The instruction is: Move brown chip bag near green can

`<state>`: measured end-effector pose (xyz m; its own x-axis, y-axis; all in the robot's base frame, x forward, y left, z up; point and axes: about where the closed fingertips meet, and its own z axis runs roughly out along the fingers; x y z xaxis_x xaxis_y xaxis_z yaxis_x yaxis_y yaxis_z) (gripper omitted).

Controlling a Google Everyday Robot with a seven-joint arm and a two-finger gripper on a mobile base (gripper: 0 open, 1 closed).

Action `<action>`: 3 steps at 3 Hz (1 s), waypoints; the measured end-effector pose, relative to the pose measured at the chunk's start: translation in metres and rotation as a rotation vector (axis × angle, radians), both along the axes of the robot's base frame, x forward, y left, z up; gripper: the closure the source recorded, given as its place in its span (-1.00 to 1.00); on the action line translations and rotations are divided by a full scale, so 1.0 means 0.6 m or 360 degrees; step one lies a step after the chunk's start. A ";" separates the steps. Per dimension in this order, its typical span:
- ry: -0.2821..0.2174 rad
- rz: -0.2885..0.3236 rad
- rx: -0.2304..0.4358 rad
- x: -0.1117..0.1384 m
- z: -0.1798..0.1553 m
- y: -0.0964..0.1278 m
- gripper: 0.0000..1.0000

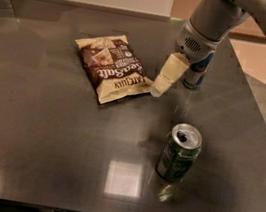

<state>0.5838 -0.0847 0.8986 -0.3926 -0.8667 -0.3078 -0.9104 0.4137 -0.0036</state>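
The brown chip bag (112, 67) lies flat on the dark table (43, 128), left of centre, with white "Sea Salt" lettering. The green can (179, 153) stands upright nearer the front, right of centre, apart from the bag. My gripper (159, 88) hangs from the arm at the upper right, its cream fingers pointing down to the left, just off the bag's right edge. It holds nothing.
A slim blue-and-silver can (198, 68) stands behind the gripper, partly hidden by the wrist. The table's right edge runs diagonally past it, with floor beyond. A wall runs along the back of the table.
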 end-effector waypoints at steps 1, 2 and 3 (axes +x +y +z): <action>0.0021 -0.0019 0.0004 0.021 -0.035 0.023 -1.00; 0.0019 -0.0049 0.0027 0.045 -0.063 0.037 -1.00; 0.0007 -0.0051 0.0046 0.063 -0.083 0.054 -1.00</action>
<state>0.6219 -0.0525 0.8489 -0.4213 -0.8445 -0.3307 -0.8968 0.4423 0.0128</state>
